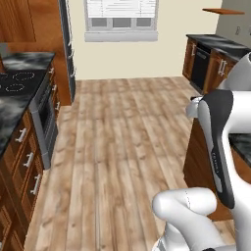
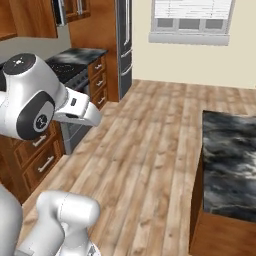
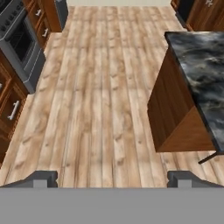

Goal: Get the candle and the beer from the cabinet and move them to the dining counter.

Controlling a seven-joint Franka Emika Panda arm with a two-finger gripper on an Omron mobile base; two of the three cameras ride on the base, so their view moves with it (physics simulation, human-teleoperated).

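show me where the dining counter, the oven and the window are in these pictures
dining counter [image 2: 227,165]: right base view, on its bare marbled top.
oven [image 1: 45,117]: left base view, on its grey front door.
window [image 1: 121,19]: left base view, on the panes below the blind.

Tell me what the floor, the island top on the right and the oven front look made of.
The floor looks like matte wood planks: long boards with grain and knots. The island top looks like polished stone, maybe marble: black with grey veins, on a brown wood base. The oven front looks like brushed grey metal with a dark glass window, though the render leaves that open.
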